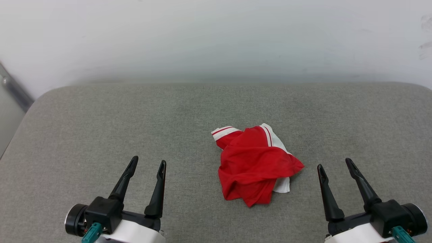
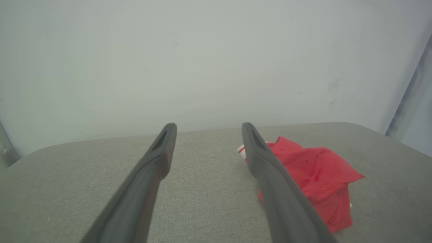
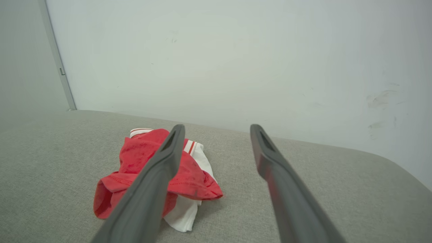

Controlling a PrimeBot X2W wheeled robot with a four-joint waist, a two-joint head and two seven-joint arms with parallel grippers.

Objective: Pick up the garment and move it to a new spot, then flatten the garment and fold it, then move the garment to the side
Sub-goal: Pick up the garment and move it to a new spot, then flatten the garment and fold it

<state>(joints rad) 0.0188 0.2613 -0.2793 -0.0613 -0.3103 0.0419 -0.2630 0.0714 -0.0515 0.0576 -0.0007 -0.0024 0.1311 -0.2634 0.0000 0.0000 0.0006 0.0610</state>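
Note:
The garment lies crumpled in a heap near the middle of the grey padded surface, red with white sleeve parts and red-and-white stripe trim showing. My left gripper stands open at the lower left, well left of the heap, nothing between its fingers. On the other side my right gripper is open too, just right of the heap and apart from it. The left wrist view has the garment partly behind the right finger. The right wrist view has the garment behind the left finger.
The grey fabric surface runs wide to both sides, with rounded far corners. A pale wall rises right behind its far edge. A grey metal strip stands at the far left.

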